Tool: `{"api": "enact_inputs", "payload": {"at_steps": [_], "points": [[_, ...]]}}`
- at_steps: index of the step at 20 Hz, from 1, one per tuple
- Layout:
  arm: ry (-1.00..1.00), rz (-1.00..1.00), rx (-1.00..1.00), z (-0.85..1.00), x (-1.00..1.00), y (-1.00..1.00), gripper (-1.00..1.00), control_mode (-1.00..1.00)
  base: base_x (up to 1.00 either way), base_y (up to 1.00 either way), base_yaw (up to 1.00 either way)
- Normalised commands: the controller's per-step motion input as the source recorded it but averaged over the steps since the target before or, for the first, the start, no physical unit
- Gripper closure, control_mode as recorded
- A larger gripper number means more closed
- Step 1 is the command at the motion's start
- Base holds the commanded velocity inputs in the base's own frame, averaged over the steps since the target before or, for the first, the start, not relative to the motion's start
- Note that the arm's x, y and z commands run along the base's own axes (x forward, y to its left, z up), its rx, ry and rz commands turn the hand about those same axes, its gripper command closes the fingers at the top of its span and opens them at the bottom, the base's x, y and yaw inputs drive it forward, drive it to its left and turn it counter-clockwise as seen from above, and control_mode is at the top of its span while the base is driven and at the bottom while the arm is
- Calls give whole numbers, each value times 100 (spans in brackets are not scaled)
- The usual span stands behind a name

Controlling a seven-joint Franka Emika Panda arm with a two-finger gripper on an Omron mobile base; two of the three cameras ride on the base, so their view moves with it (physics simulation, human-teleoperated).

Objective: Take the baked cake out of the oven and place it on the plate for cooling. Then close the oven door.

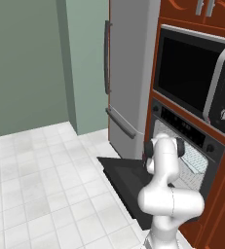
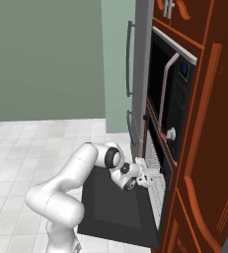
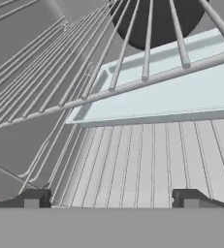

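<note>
Gripper [image 3: 111, 199] at the mouth of the oven [image 1: 192, 146], fingers spread apart and empty.
Oven door [image 2: 113, 207] lies folded down below that mouth; wire racks [image 3: 133, 164] cross ahead. Microwave [image 1: 196, 80] sits above, fridge [image 1: 128, 73] beside; the cake's place cannot be told.

— What sort of place are we looking at?
— A rendered home kitchen: the oven [image 1: 187, 146] is sitting built into red-brown cabinetry [image 1: 182, 12] just ahead of the gripper [image 2: 144, 170], with a microwave [image 1: 196, 78] above it, a steel fridge [image 1: 128, 73] beside, and pale floor tiles [image 1: 36, 185] behind.
</note>
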Motion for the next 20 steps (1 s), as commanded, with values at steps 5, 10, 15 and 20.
{"api": "enact_inputs", "payload": {"at_steps": [5,10,15,20], "points": [[4,0,-2,34,-33,59,-100,-100,0,0,0],[2,0,-2,23,-23,79,-100,-100,0,0,0],[0,0,-2,22,-18,81,-100,-100,0,0,0],[0,0,-6,11,-36,88,-100,-100,0,0,0]]}}
